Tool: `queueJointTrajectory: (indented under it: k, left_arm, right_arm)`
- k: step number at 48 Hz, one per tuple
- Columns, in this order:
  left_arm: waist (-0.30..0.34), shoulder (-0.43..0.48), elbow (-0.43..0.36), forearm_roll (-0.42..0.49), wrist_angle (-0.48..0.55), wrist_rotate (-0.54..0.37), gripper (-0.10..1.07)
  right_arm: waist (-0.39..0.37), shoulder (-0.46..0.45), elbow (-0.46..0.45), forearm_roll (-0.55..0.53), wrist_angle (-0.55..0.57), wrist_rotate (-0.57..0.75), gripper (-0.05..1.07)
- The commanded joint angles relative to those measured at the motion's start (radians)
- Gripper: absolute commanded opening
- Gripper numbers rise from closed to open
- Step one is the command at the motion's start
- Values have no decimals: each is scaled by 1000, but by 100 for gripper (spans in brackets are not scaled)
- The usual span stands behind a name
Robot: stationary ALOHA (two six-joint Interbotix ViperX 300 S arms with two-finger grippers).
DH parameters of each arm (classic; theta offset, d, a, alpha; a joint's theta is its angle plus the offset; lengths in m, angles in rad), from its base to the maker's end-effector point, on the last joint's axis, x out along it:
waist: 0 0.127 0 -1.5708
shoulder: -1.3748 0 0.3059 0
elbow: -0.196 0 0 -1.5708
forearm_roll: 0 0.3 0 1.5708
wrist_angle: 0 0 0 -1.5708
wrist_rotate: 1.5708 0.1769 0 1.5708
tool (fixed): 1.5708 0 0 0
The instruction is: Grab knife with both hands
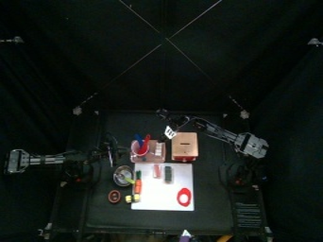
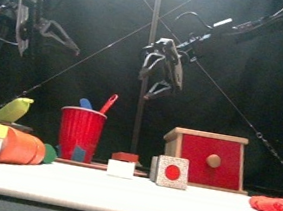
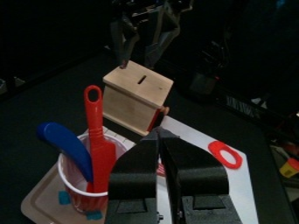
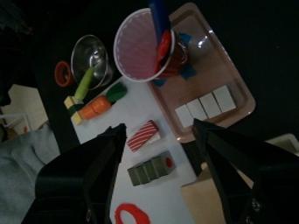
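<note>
The knife is red and stands handle-up in the red cup, beside a blue utensil. The front view shows the knife leaning out of the cup. My left gripper hangs above and beside the cup, its jaws open only a narrow gap with nothing between them; it is high at the left in the front view. My right gripper is wide open and empty, hanging between the cup and the wooden box.
A wooden box with a red front stands right of the cup. A pink tray holds the cup and white blocks. A metal bowl, a carrot, small blocks and a red ring lie around the white sheet.
</note>
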Motion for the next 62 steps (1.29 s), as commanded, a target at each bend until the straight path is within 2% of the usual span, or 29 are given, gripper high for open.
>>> queueJointTrajectory:
  k: [1, 12, 39, 62]
  left_arm:
    - [2, 2, -23, 0, -5, -2, 39]
    - [2, 2, -23, 2, -5, -2, 39]
    - [-2, 2, -23, 0, -5, -2, 39]
    - [0, 2, -20, 0, -5, -2, 39]
  right_arm:
    - [-8, 5, -166, 2, 17, -5, 94]
    - [-12, 67, -247, 2, 44, -8, 94]
    - [-8, 262, -528, 2, 189, -5, 94]
    - [-5, 374, -649, 2, 262, 8, 94]
